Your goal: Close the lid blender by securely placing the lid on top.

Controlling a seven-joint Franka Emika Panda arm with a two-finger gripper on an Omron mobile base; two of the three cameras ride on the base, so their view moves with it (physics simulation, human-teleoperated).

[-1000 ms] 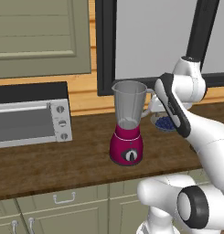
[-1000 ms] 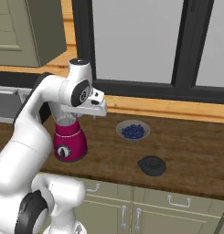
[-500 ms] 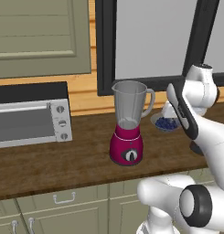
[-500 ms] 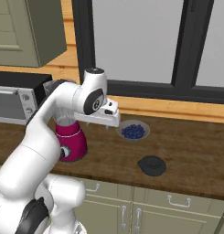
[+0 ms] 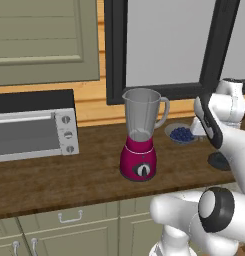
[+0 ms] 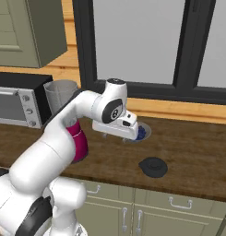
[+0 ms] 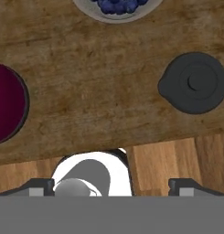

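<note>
The blender (image 5: 141, 141) stands on the wooden counter, a magenta base with a knob under a clear open-topped jar. In the right base view my arm covers most of the blender (image 6: 62, 95). The lid (image 6: 153, 167), a dark round cap, lies flat on the counter near its front edge, right of the blender. My gripper (image 6: 115, 138) hangs above the counter between blender and lid, just in front of the berry bowl, pointing down. In the hand view the lid (image 7: 193, 88) sits at upper right, and the gripper (image 7: 111, 187) is open with nothing between its tips.
A shallow bowl of blue berries (image 5: 181, 134) sits behind the lid near the window. A silver toaster oven (image 5: 31, 131) stands at the counter's left. The counter's front edge (image 7: 131, 146) runs just below the lid in the hand view.
My arm has swung right, from beside the blender jar to a spot in front of the berry bowl and nearer the lid. The blender, bowl and lid have not moved.
</note>
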